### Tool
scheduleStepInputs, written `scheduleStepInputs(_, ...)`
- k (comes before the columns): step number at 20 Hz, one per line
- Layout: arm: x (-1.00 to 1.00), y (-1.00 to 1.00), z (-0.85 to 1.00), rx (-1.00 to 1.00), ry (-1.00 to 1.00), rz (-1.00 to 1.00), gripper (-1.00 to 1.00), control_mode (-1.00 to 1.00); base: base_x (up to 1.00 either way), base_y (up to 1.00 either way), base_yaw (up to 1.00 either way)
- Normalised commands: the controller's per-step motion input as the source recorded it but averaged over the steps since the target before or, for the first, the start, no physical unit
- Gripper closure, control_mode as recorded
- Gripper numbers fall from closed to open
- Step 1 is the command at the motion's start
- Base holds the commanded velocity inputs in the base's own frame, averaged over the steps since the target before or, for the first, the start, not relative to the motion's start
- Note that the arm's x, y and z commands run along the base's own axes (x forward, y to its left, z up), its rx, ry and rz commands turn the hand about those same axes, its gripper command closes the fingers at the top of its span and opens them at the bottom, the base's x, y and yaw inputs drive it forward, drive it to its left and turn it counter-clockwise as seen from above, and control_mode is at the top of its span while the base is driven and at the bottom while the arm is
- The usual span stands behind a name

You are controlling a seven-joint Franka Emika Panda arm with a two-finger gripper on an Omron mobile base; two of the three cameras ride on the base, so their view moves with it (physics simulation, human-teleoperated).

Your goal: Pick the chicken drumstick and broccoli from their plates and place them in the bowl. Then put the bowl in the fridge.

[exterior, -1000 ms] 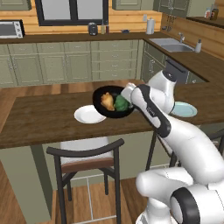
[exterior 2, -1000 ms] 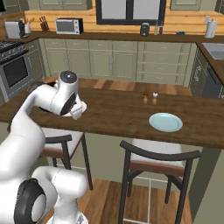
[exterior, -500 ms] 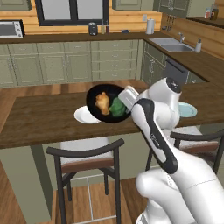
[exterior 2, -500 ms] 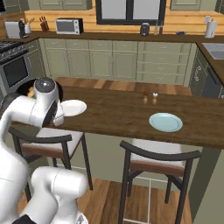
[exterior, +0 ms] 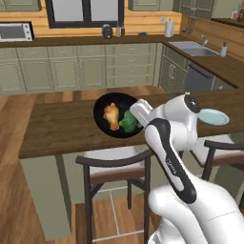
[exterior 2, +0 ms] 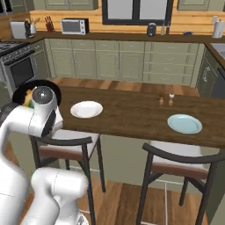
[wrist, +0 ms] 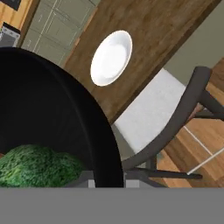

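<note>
- Tool (exterior: 139, 116) is closed down narrow on the right-hand rim of the black bowl (exterior: 119, 116). In the hand view the rim (wrist: 107, 144) runs down between the two finger tips, so I read this as a firm pinch on the bowl's wall.
- I see the bowl held up in the air, clear of the worktop (exterior: 62, 126). From the hand camera, the worktop's near edge and a stool seat (wrist: 148, 109) lie well below it.
- From the right base camera the bowl (exterior 2: 26, 90) sits off the left end of the worktop, partly hidden behind the arm's rounded joint.
- Inside the bowl lies the chicken drumstick (exterior: 112, 116), golden-brown, on the left half.
- Just beside the drumstick, on the side nearer the tool, sits the broccoli (exterior: 127, 122). Its green top also shows close up at the bottom of the hand view (wrist: 37, 168).
- One white plate (exterior 2: 86, 109) rests bare on the worktop near its left end, close to the near edge. I see it from above in the hand view too (wrist: 111, 57).
- A pale blue plate (exterior 2: 184, 124) lies towards the worktop's right end, well apart from the white one.
- Two small shakers (exterior 2: 166, 99) stand together near the far edge, between the two plates.
- Two dark-framed stools (exterior 2: 70, 147) are tucked against the near edge.
</note>
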Motion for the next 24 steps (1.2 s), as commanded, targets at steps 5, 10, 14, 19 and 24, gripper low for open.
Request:
scheduleStepInputs(5,0.0,0.0,0.0,0.0,0.0,0.0,1.0,1.0,-0.02,1.0,0.0)
scheduleStepInputs(10,0.0,0.0,0.0,0.0,0.0,0.0,1.0,1.0,0.02,1.0,-0.01)
scheduleStepInputs(14,0.0,0.0,0.0,0.0,0.0,0.0,1.0,1.0,0.12,1.0,-0.08)
scheduleStepInputs(19,0.0,0.0,0.0,0.0,0.0,0.0,1.0,1.0,0.68,1.0,-0.12)
scheduleStepInputs(24,0.0,0.0,0.0,0.0,0.0,0.0,1.0,1.0,1.0,0.9,-0.18)
